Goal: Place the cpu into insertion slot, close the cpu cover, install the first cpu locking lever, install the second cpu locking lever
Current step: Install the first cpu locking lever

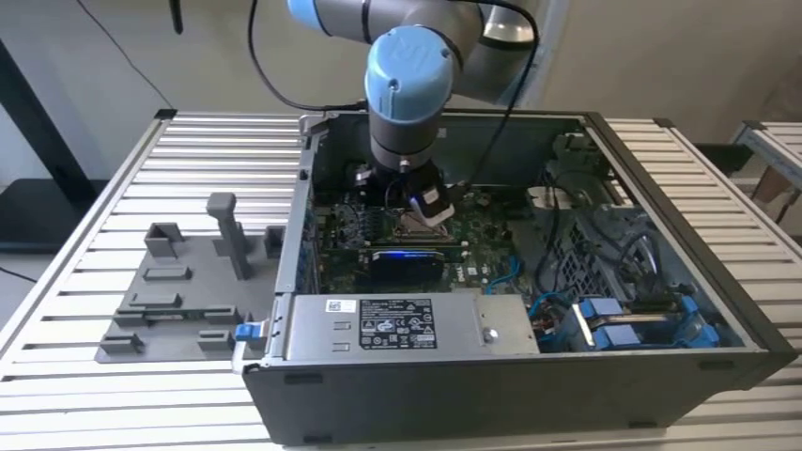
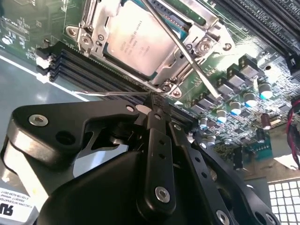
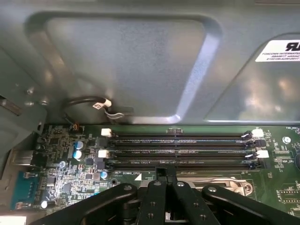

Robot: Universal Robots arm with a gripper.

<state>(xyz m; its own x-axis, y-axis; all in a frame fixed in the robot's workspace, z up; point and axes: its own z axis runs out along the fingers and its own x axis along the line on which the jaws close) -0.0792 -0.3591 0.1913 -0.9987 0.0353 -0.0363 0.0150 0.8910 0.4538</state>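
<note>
**At the socket: cpu seated, cover down, hand on a lever wire**

Centre of the exterior view: arm reaches down at a slant into the computer case (image 1: pixel 501 376), hand (image 1: pixel 426 202) over the socket. The case sits on the slatted desk (image 1: pixel 213 150), with a grey fixture (image 1: pixel 176 291) at the exterior view's left.

- The cpu (image 2: pixel 136 40) lies flat in the socket, metal top up. The cpu cover (image 2: pixel 171 63) is folded down around it, frame on the chip's edges.
- A long lever (image 2: pixel 187 51) runs diagonally across the cover's corner.
- A thin lever wire (image 2: pixel 117 93) runs along the socket's near edge and meets the tip of the hand (image 2: pixel 157 101).
- Hand state: fingers pressed together, no gap visible in either wrist view. Can't tell if the wire is pinched between them or just touching the tip.
- In the first wrist view the hand (image 3: pixel 166 172) sits just short of the memory slots (image 3: pixel 183 150).

Handling, my read:
- The cpu is light, rigid and fragile, edges-only if ever lifted. It's under the cover now, so nothing to grasp there.
- The cover is thin sheet and will flex, so load it near the edge.
- The levers look like springy steel wire: stiff, slick, narrow. Expect push-back and side-slip. Best hold is the bent free end, not mid-span.
</note>
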